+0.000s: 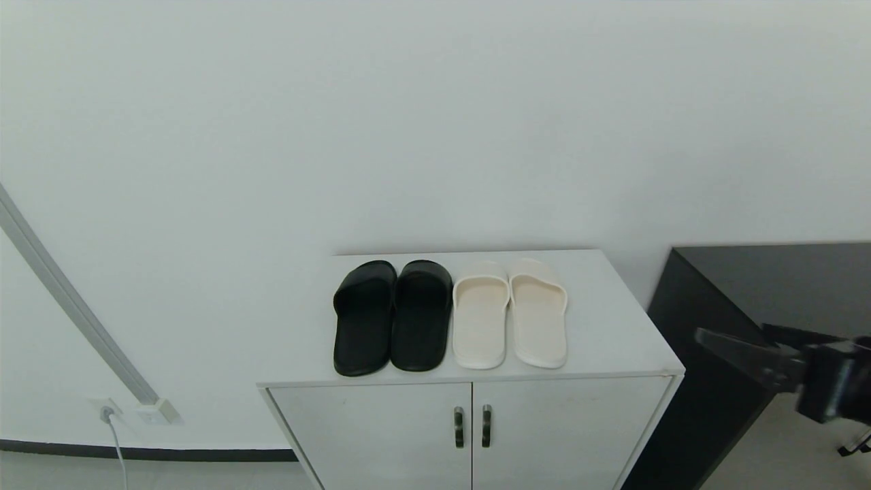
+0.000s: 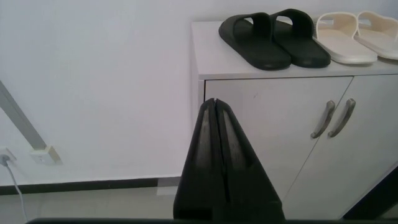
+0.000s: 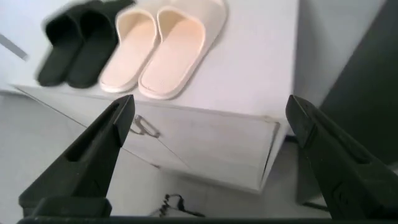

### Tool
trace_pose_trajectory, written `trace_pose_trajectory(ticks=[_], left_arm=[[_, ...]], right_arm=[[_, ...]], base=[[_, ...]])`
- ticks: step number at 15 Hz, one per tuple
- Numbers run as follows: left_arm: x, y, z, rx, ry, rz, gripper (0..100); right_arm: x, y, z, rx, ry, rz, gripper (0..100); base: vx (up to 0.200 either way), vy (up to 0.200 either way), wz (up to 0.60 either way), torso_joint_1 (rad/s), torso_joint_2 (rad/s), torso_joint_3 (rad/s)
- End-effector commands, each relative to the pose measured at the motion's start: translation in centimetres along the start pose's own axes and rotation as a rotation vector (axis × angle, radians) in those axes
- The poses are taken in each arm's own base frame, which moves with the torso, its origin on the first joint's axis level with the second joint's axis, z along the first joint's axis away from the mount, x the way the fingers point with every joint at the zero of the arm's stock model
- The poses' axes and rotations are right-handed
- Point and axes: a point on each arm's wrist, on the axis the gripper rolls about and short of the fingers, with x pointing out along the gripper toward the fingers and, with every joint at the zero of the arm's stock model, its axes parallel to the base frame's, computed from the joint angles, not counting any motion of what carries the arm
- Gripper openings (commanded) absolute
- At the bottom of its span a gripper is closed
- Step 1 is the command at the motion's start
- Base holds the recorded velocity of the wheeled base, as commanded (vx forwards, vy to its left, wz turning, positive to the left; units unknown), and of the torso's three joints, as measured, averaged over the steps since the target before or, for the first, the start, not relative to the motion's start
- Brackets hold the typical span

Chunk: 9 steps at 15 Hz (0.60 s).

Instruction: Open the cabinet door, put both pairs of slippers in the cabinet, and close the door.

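A white cabinet [image 1: 599, 320] stands against the wall with both doors closed and two dark handles [image 1: 472, 426] at the middle. On its top lie a black pair of slippers [image 1: 391, 316] and, to their right, a cream pair of slippers [image 1: 510, 313]. My right gripper [image 1: 738, 354] hangs open to the right of the cabinet, level with its top front corner. In the right wrist view its fingers [image 3: 93, 158] spread wide over the cabinet's corner [image 3: 267, 124]. My left gripper [image 2: 216, 106] is shut and empty, low and left of the cabinet [image 2: 261, 118].
A black desk [image 1: 748, 272] stands close to the cabinet's right side. A wall socket with a plugged cable [image 1: 109, 415] and a slanted trunking strip [image 1: 68, 299] are on the wall at the left. Floor shows below.
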Motion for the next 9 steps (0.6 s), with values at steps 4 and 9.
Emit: trace_pose_trajectory(ticks=[4, 9], left_arm=[[0.0, 0.0, 0.0, 0.0, 0.001, 0.001, 0], [0.0, 0.0, 0.0, 0.0, 0.001, 0.001, 0]], right_arm=[[8.6, 6.6, 0.8, -0.008, 0.074, 0.003, 100], [16.4, 11.2, 0.3, -0.001, 0.065, -0.071, 100]], base=[[0.0, 0.0, 0.0, 0.0, 0.0, 0.0], [0.0, 0.0, 0.0, 0.0, 0.0, 0.0]])
